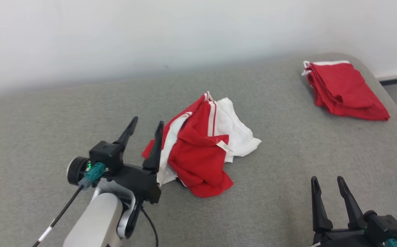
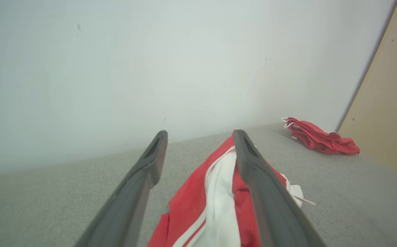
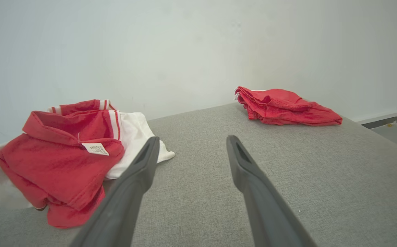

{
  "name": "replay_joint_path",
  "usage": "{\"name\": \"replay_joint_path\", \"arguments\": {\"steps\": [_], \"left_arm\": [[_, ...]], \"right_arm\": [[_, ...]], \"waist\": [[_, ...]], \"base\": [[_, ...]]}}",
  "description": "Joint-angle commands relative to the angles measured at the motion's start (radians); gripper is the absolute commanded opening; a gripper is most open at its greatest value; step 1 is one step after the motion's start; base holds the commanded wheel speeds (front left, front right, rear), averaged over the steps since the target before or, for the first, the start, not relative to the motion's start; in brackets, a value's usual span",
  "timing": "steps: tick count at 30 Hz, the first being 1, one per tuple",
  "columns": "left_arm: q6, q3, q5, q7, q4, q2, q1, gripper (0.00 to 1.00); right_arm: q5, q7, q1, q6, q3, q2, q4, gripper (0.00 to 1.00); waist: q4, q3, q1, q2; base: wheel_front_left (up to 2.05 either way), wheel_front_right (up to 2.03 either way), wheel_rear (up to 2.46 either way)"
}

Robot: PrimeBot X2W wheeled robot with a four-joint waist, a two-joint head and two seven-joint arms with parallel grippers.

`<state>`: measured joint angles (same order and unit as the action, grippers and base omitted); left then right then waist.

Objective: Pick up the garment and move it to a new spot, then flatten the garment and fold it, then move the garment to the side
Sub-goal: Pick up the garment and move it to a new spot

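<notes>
Garment: a red-and-white piece [image 1: 202,151] lies crumpled in a heap near the middle of the grey padded surface [image 1: 287,192] — the folds bury its shape, so I can't tell front from back.
Tag: a small pale label [image 1: 225,146] sticks out on the red part, its print too small to read.
Left gripper: it [image 1: 147,120] sits at the heap's left edge, fingers spread wide with nothing pinched. One finger crosses in front of the cloth and hides its edge; whether they touch I cannot tell.
Right gripper: it [image 1: 327,179] is low on the right, fingers apart and empty, well apart from the heap — its body is cut off by the frame.
Second pile: folded red cloth [image 1: 346,91] rests at the far right corner, white trim peeking out at its far end.
Backdrop: a plain pale wall [image 1: 150,34].
</notes>
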<state>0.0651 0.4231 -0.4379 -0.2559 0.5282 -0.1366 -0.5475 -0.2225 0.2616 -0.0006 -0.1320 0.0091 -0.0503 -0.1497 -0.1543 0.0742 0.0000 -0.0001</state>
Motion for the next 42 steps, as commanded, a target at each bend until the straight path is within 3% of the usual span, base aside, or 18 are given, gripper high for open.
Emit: {"name": "replay_joint_path", "arguments": {"steps": [1, 11, 23, 31, 42], "left_arm": [[-0.005, -0.006, 0.004, -0.007, -0.012, -0.011, 0.027, 1.00], [-0.038, -0.104, 0.025, -0.009, -0.201, -0.088, 0.163, 1.00], [-0.060, -0.209, 0.025, -0.009, -0.333, -0.159, 0.386, 1.00], [-0.074, -0.269, 0.045, -0.010, -0.382, -0.149, 0.493, 1.00], [-0.057, -0.326, 0.070, -0.010, -0.406, -0.101, 0.558, 1.00]], "right_arm": [[0.007, 0.004, 0.014, 0.002, -0.003, 0.000, 0.001, 1.00], [0.011, 0.004, 0.042, 0.002, -0.013, 0.000, 0.019, 1.00], [0.017, 0.004, 0.056, 0.002, -0.013, 0.000, 0.019, 1.00], [0.018, 0.004, 0.060, 0.002, -0.021, 0.000, 0.015, 1.00], [0.005, 0.004, 0.067, 0.002, -0.018, 0.000, 0.003, 1.00]], "waist": [[0.055, -0.054, 0.0000, 0.0001], [0.158, -0.095, 0.0000, 0.0001], [0.196, -0.101, 0.0000, 0.0001], [0.208, -0.106, 0.0000, 0.0001], [0.211, -0.109, 0.0000, 0.0001]], "base": [[0.00, 0.00, 0.00], [0.00, 0.00, 0.00], [0.00, 0.00, 0.00], [0.00, 0.00, 0.00], [0.00, 0.00, 0.00]]}}
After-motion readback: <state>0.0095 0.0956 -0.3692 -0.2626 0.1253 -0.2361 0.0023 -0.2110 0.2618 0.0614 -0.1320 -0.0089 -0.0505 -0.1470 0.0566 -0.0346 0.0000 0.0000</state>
